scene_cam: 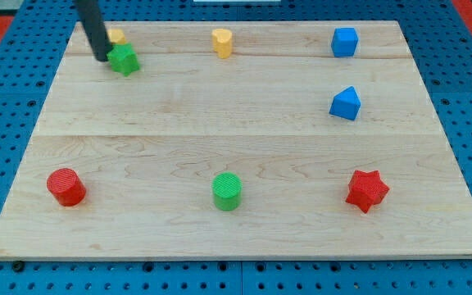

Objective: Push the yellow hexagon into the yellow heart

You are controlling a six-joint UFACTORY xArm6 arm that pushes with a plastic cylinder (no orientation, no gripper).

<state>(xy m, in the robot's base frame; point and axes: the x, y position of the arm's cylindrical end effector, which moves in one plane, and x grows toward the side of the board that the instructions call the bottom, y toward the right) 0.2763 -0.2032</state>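
A yellow block (117,36), the hexagon as far as I can tell, lies at the view's top left, partly hidden behind the rod and a green star (124,60). The yellow heart (222,42) sits at the top middle, well to the right of it. My tip (101,59) rests on the board just left of the green star and below-left of the yellow hexagon, close to both.
A blue cube (344,42) is at the top right and a blue triangular block (345,103) lies below it. A red cylinder (66,187), a green cylinder (227,191) and a red star (367,190) line the bottom. The wooden board (236,139) lies on a blue pegboard.
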